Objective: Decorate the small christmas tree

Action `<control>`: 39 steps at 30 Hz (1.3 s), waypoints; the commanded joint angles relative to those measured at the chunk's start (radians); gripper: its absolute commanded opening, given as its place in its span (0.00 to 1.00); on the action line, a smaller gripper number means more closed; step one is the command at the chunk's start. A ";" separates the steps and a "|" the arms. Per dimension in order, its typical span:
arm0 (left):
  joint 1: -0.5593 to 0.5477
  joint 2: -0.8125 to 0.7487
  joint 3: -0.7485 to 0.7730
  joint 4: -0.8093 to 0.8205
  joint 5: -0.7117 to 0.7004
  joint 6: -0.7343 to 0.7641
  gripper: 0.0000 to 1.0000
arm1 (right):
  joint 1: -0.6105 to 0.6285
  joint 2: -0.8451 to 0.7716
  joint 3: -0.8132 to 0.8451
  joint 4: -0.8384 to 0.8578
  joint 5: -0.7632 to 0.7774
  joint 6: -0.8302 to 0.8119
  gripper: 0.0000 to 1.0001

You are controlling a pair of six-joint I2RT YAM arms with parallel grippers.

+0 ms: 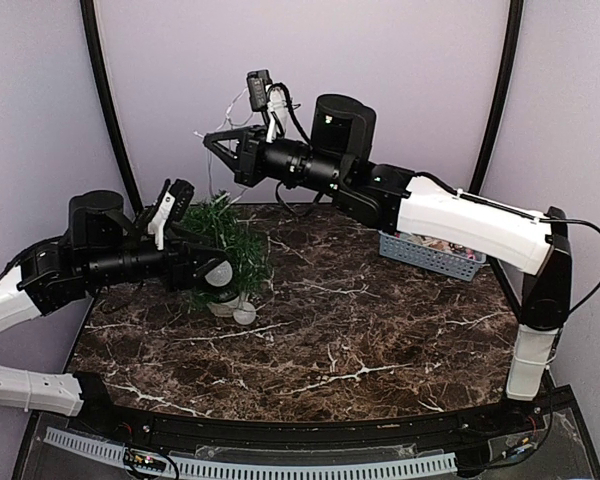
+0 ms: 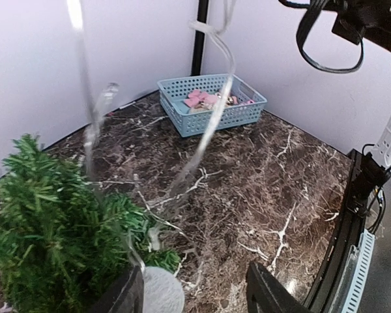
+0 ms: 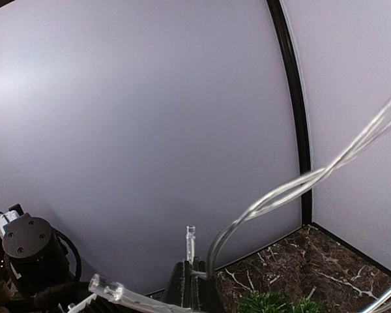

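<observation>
Your small christmas tree [image 1: 230, 235], a bushy dark-green cone of bristly needles, stands at the back left of the dark marble table [image 1: 380, 350], which is veined with white. Your left gripper [image 2: 195, 297] is raised beside the tree, its 2 black fingers spread apart. Your right gripper [image 1: 212, 138] hangs above the tree, pinched on a clear, glossy light string [image 3: 293, 189] that loops down. A blue plastic lattice basket [image 2: 244, 112] sits in the far right corner.
</observation>
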 commanded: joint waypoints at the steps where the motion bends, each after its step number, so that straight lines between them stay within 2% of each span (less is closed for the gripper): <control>1: 0.006 -0.090 0.035 -0.049 -0.146 0.002 0.55 | 0.006 -0.015 0.046 0.036 -0.052 0.000 0.00; 7: 0.017 -0.034 0.084 -0.041 -0.193 0.012 0.56 | 0.007 -0.053 0.017 0.040 -0.081 -0.004 0.00; 13: 0.027 0.065 0.107 0.043 -0.135 0.025 0.57 | 0.007 -0.089 -0.016 0.051 -0.094 -0.004 0.00; 15: 0.033 0.087 0.110 0.057 -0.132 0.019 0.51 | 0.007 -0.102 -0.027 0.055 -0.098 -0.003 0.00; 18: 0.044 0.104 0.092 0.094 -0.136 0.004 0.38 | 0.006 -0.119 -0.046 0.067 -0.101 -0.001 0.00; 23: 0.057 0.098 0.023 0.193 -0.112 -0.032 0.32 | 0.006 -0.142 -0.068 0.079 -0.105 0.002 0.00; 27: 0.061 0.101 -0.015 0.277 0.000 -0.048 0.29 | 0.009 -0.148 -0.075 0.075 -0.107 0.003 0.00; 29: 0.061 0.112 -0.014 0.287 0.005 -0.046 0.17 | 0.008 -0.153 -0.080 0.073 -0.099 0.003 0.00; 30: 0.062 0.120 -0.007 0.277 -0.009 -0.040 0.06 | 0.009 -0.156 -0.082 0.072 -0.096 0.001 0.00; 31: 0.063 0.121 0.011 0.245 -0.066 -0.037 0.01 | 0.008 -0.162 -0.084 0.071 -0.093 -0.001 0.00; 35: 0.090 0.080 0.066 0.138 -0.177 -0.023 0.00 | 0.009 -0.185 -0.086 0.053 -0.086 -0.012 0.00; 39: 0.125 -0.002 0.122 0.043 -0.191 -0.021 0.00 | 0.018 -0.203 -0.094 0.034 -0.064 -0.037 0.00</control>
